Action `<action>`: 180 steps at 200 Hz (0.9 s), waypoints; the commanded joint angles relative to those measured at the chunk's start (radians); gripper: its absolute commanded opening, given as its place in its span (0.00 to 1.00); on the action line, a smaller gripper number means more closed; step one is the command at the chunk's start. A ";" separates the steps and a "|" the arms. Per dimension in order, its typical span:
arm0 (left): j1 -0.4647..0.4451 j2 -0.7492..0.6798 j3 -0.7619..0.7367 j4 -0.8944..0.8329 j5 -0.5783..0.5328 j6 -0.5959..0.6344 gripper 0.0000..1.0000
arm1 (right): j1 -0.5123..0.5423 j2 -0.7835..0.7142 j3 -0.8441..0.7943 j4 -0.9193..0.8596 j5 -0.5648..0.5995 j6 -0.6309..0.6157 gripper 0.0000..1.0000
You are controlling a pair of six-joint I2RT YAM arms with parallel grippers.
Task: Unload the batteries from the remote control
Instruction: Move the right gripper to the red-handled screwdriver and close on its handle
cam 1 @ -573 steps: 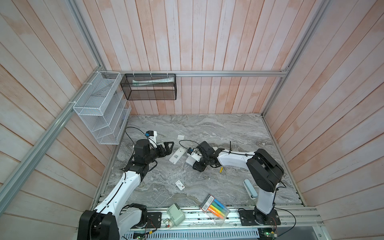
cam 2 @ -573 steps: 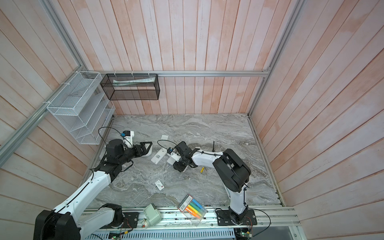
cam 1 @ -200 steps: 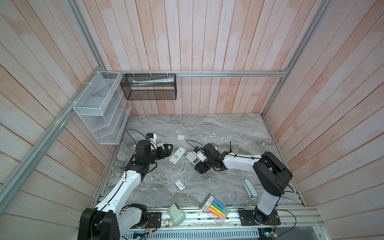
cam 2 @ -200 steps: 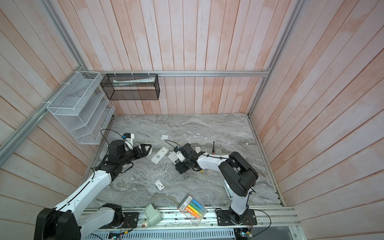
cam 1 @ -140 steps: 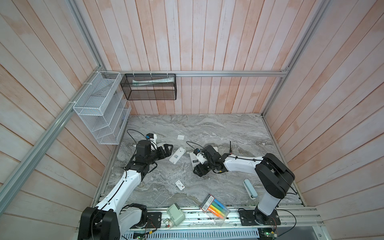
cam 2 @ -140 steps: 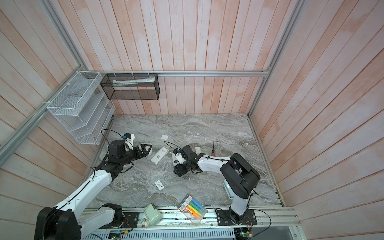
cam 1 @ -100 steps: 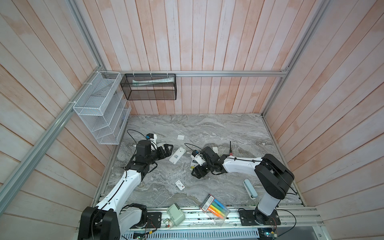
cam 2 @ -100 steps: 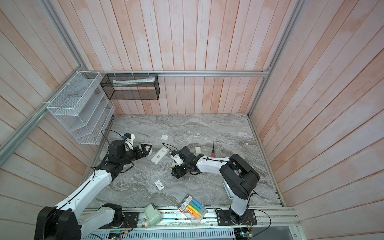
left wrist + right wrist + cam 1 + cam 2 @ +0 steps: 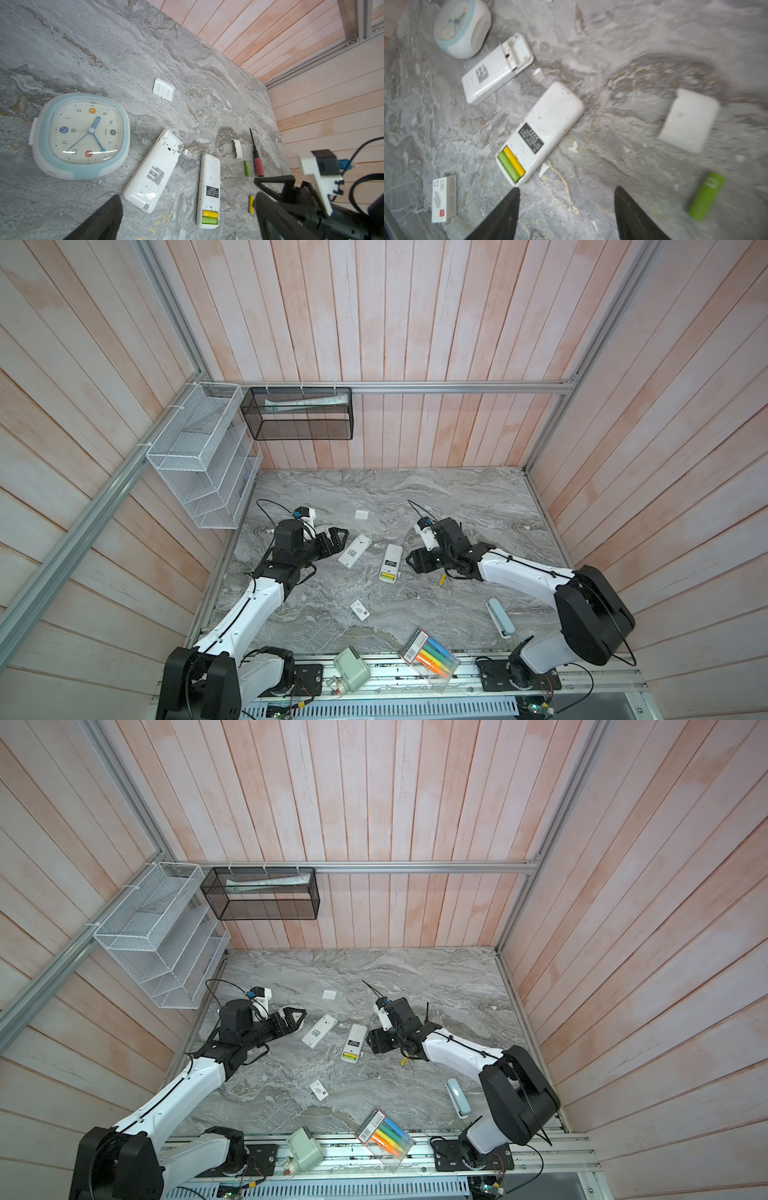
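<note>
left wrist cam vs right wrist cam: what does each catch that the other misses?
Left wrist only: the screwdriver and a loose yellow battery.
Right wrist only: a small white box.
Both: the clock, the empty remote, the loaded remote with its two batteries in the open bay, and a loose green battery.
</note>
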 commanded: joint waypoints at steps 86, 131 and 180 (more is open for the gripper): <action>-0.088 0.129 0.087 0.056 0.033 -0.033 1.00 | -0.300 0.023 0.007 -0.127 0.276 0.095 0.59; -0.112 0.174 0.098 0.078 0.037 -0.047 1.00 | -0.319 0.115 0.023 -0.091 0.211 0.084 0.52; -0.122 0.199 0.109 0.081 0.037 -0.052 1.00 | -0.321 0.175 0.020 -0.069 0.219 0.097 0.46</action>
